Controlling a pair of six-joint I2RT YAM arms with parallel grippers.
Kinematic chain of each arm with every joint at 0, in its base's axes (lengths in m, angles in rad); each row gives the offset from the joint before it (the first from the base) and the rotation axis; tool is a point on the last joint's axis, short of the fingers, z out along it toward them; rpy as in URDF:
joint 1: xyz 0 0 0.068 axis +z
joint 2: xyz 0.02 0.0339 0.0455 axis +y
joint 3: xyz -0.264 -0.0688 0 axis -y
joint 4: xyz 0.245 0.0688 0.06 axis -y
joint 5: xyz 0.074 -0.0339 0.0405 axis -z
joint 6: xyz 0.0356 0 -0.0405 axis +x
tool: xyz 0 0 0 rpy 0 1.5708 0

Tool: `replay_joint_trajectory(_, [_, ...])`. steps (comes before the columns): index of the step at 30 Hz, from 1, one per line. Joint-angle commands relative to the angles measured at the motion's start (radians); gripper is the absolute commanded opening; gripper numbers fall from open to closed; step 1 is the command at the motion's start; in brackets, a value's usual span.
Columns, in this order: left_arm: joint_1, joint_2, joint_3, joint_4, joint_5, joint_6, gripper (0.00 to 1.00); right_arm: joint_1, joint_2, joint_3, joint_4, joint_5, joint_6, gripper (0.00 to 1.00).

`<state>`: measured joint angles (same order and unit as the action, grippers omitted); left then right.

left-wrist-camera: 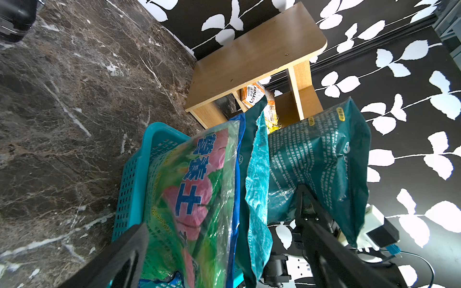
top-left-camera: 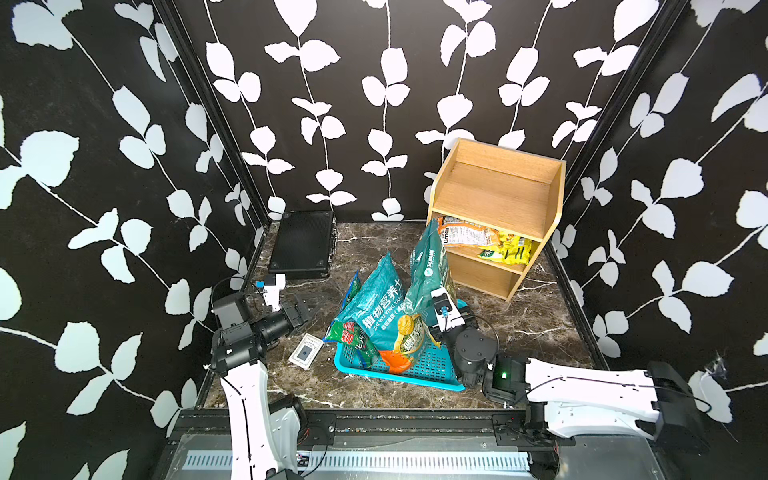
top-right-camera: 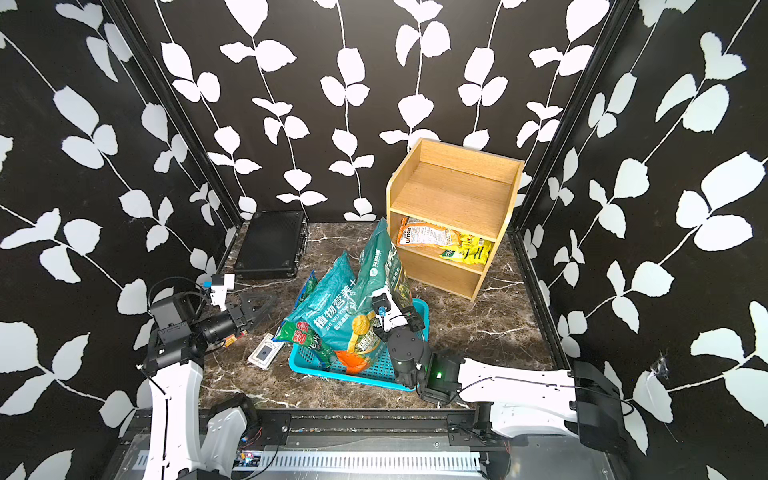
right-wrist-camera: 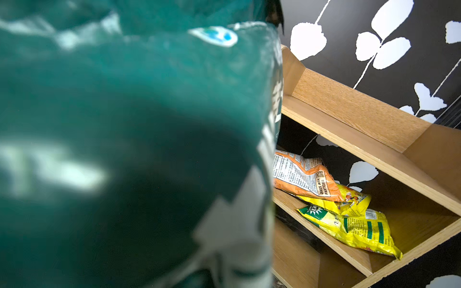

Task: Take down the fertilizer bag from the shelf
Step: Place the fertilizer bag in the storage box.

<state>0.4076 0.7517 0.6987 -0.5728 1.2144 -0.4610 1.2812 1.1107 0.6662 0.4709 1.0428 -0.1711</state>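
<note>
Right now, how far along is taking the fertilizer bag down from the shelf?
Done: the shelf has a bare top tier; a short teal bag and a green bag stand in the basket. In hand: the right gripper is shut on a tall teal bag at the basket; the left gripper hangs open. Remaining: an orange bag and yellow bags on the middle tier.

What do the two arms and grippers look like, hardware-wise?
Left arm and right arm: white shell links, black joints, thin black cables. Left gripper black. White camera block with blue connector on each wrist. Green light on the right arm.
</note>
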Motion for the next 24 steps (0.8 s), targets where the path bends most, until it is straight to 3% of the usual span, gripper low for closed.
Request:
replay_joint_trajectory(1, [0.006,-0.001,-0.009,0.016,0.014,0.003,0.99,-0.001,0.01,-0.031,0.157,0.033,0.092,0.0])
replay_joint_trajectory(11, [0.007,0.0,-0.01,0.016,0.013,0.004,0.99,0.044,0.005,-0.147,0.153,0.111,0.223,0.0])
replay_joint_trajectory(18, [0.005,0.0,-0.008,0.016,0.013,0.003,0.99,0.14,-0.073,-0.131,0.048,0.187,0.255,0.0])
replay_joint_trajectory(24, [0.007,-0.002,-0.01,0.016,0.011,0.003,0.99,0.155,-0.059,-0.156,0.041,0.206,0.305,0.0])
